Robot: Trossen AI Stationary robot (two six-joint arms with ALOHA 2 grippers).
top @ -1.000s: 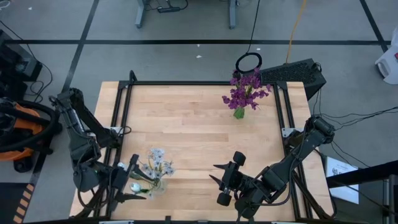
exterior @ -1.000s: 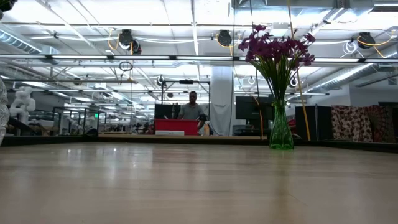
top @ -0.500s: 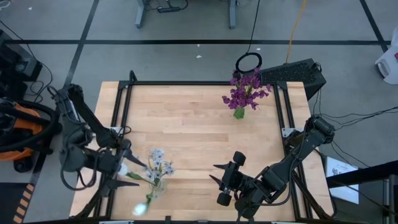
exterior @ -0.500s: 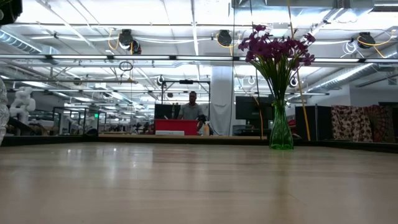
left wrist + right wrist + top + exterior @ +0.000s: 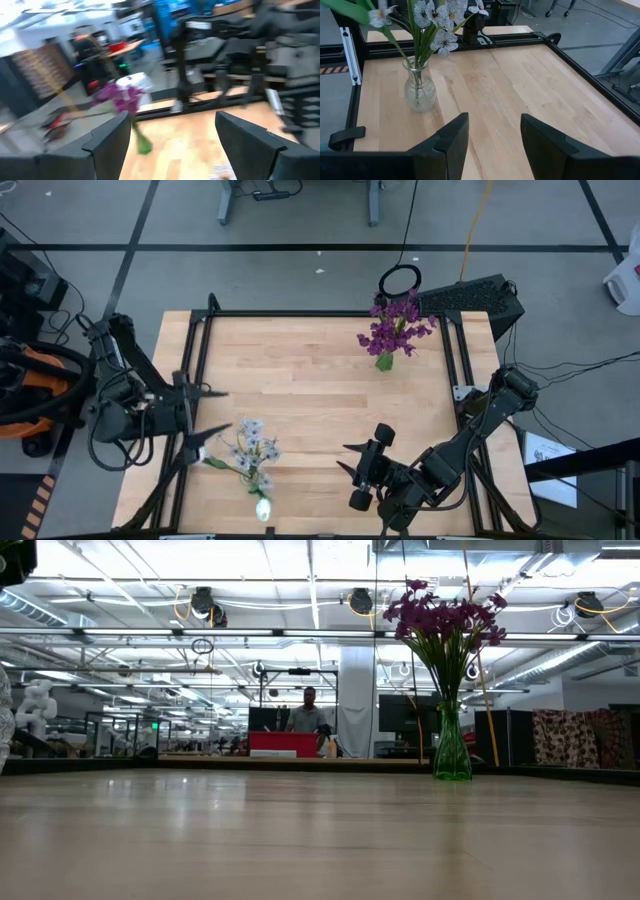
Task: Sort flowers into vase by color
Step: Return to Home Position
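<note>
A clear glass vase [image 5: 419, 90] stands near the table's near-left corner and holds a pale small-blossom sprig [image 5: 250, 442]. A white-budded flower [image 5: 262, 507] lies slanted across this vase, its bud toward the near edge. Whether its stem stands in the vase cannot be told. A green vase [image 5: 451, 750] with purple blossoms [image 5: 396, 326] stands on its base at the far right. My left gripper [image 5: 212, 412] is open and hovers on the far-left side of the clear vase. My right gripper [image 5: 343, 459] is open and well above the table near the near edge, pointing at the clear vase.
A black metal frame [image 5: 190, 370] borders the table. Bare wood [image 5: 320, 400] stretches between the two vases and across the table's middle. In the low view a person [image 5: 309, 715] stands far behind the table in the room.
My left gripper has drawn back from beside the clear vase, moving toward the far edge and swinging up. The white bud, which was by its fingers at the vase's left, has swung round to the vase's near side. My right arm has kept still.
</note>
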